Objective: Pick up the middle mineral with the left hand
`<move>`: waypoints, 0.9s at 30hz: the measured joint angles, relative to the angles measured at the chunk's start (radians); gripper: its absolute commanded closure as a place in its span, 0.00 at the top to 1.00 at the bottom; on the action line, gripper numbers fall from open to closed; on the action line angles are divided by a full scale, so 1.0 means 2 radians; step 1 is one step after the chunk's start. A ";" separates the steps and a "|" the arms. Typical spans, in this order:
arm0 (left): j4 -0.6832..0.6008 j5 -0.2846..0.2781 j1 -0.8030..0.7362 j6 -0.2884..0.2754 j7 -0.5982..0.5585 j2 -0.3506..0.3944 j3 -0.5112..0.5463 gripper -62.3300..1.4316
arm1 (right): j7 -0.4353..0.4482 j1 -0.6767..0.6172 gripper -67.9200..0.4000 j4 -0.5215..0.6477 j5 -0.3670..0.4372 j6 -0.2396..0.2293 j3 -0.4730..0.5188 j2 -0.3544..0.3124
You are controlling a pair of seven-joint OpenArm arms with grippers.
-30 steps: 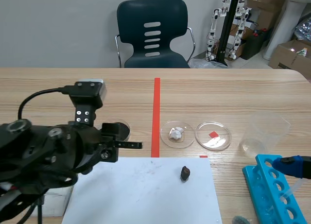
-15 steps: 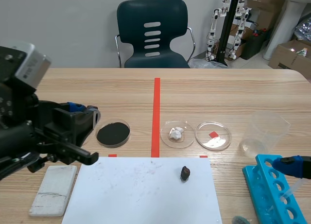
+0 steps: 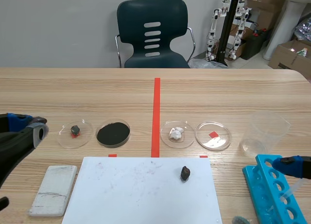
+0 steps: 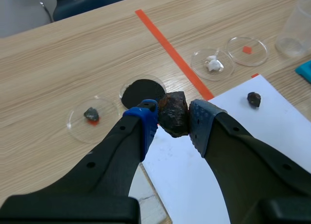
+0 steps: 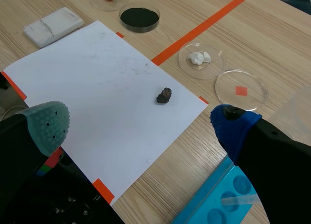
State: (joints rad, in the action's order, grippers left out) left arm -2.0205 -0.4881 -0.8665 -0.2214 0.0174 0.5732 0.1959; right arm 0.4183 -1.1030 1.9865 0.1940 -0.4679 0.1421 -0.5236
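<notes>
We see the left gripper (image 4: 175, 119) clenched on the dark, rough mineral (image 4: 172, 112), pinched across its waist; we judge it hard, light and grippy, unlikely to slip.

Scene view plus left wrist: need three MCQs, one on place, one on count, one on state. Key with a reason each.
1. The white mineral lies: A in a clear dish; B on the white paper; C in the beaker.
2. Round dishes on the table: A two; B four; C six.
3. The left gripper is: A open; B shut on nothing; C shut on a dark mineral.

Key: 1 A, it sits inside the dish just right of the red tape line. 2 B, two dishes stand on each side of that line. 3 C, the left wrist view shows the mineral pressed between both pads.
</notes>
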 measured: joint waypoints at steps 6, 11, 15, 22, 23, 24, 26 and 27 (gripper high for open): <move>0.000 0.000 0.003 -0.036 -0.001 0.000 -0.004 0.23 | 0.000 0.000 0.89 0.000 0.000 0.000 0.000 0.000; 0.000 0.000 0.008 -0.041 -0.002 0.000 -0.004 0.23 | 0.000 0.000 0.89 0.000 0.000 0.000 0.000 0.000; 0.000 0.000 0.008 -0.041 -0.002 0.000 -0.004 0.23 | 0.000 0.000 0.89 0.000 0.000 0.000 0.000 0.000; 0.000 0.000 0.008 -0.041 -0.002 0.000 -0.004 0.23 | 0.000 0.000 0.89 0.000 0.000 0.000 0.000 0.000; 0.000 0.000 0.008 -0.041 -0.002 0.000 -0.004 0.23 | 0.000 0.000 0.89 0.000 0.000 0.000 0.000 0.000; 0.000 0.000 0.008 -0.041 -0.002 0.000 -0.004 0.23 | 0.000 0.000 0.89 0.000 0.000 0.000 0.000 0.000; 0.000 0.000 0.008 -0.041 -0.002 0.000 -0.004 0.23 | 0.000 0.000 0.89 0.000 0.000 0.000 0.000 0.000; 0.000 0.000 0.008 -0.041 -0.002 0.000 -0.004 0.23 | 0.000 0.000 0.89 0.000 0.000 0.000 0.000 0.000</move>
State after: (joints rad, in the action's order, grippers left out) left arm -2.0201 -0.4881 -0.8501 -0.3038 0.0135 0.5732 0.1883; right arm 0.4183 -1.1030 1.9865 0.1940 -0.4679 0.1421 -0.5236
